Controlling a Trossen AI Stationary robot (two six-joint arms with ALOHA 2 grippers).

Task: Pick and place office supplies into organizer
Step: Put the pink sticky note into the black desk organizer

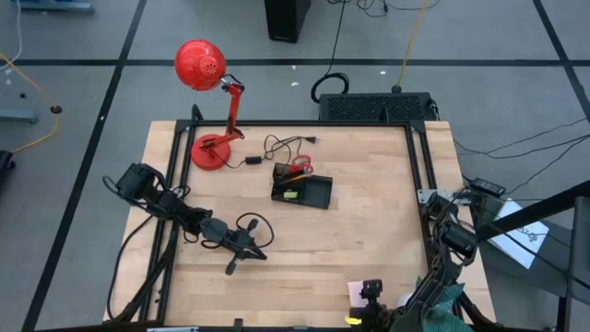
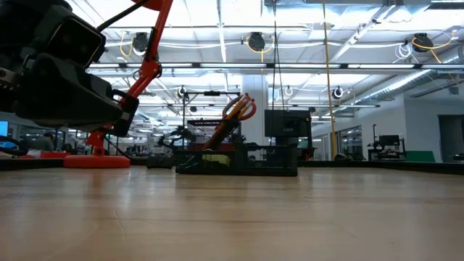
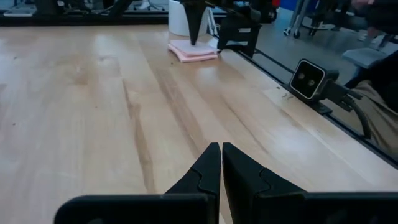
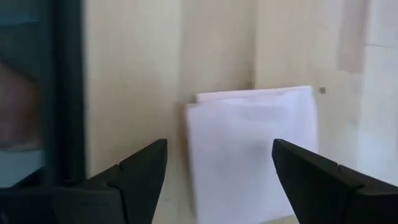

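The black organizer (image 1: pixel 313 194) sits at mid-table, and red-handled scissors (image 1: pixel 300 166) stand tilted in its left compartment. The low view shows the organizer (image 2: pixel 272 163) with the scissors (image 2: pixel 239 109) sticking up out of it. A pink sticky-note pad (image 1: pixel 355 293) lies flat near the table's near edge. My right gripper (image 4: pixel 217 168) hovers open above the pad (image 4: pixel 252 143), one finger on either side of it. The left wrist view shows the pad (image 3: pixel 194 51) farther off. My left gripper (image 3: pixel 221 155) is shut on nothing, left of centre (image 1: pixel 232 266), well above the wood.
A red desk lamp (image 1: pixel 207 92) stands at the far left, with a black cable (image 1: pixel 277 148) beside the organizer. A small camera (image 3: pixel 308 78) sits at the near edge. A yellow-green bit (image 1: pixel 352 320) shows by the near edge. Bare wood lies between the grippers.
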